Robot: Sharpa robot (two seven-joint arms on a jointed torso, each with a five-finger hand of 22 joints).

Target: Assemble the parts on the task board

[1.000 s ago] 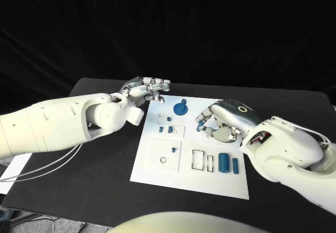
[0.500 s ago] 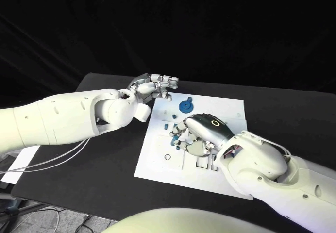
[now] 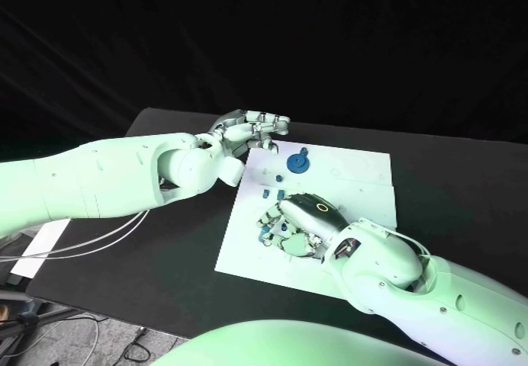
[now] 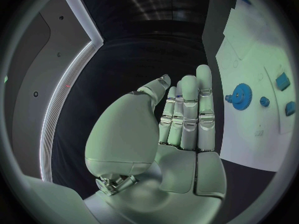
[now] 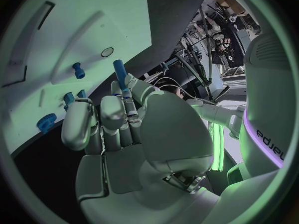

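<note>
Black tabletop (image 3: 165, 252) carries the white task board (image 3: 358, 177) at its middle. Left arm (image 3: 88, 187) enters over the tabletop's left side; right arm (image 3: 440, 297) reaches in from the near right, passing over the board's near half.

Left robot hand (image 3: 244, 130) hangs above the board's far left corner, holding nothing. Left wrist view: fingers (image 4: 189, 109) straight and side by side, thumb alongside, palm bare — released.

Right robot hand (image 3: 291, 223) is held well above the board's middle, back of hand up, fingers curled downward. Right wrist view: a slim blue peg (image 5: 119, 73) stands up between the fingertips (image 5: 114, 104), grasped.

Blue gear (image 3: 298, 162) rests on the board's far part, just beside the left robot hand, not touching it. Small blue parts (image 3: 272, 179) lie on the board between the gear and the right robot hand. Right wrist view also shows a short blue pin (image 5: 78, 70) on the board near a ring mark (image 5: 107, 52).
</note>
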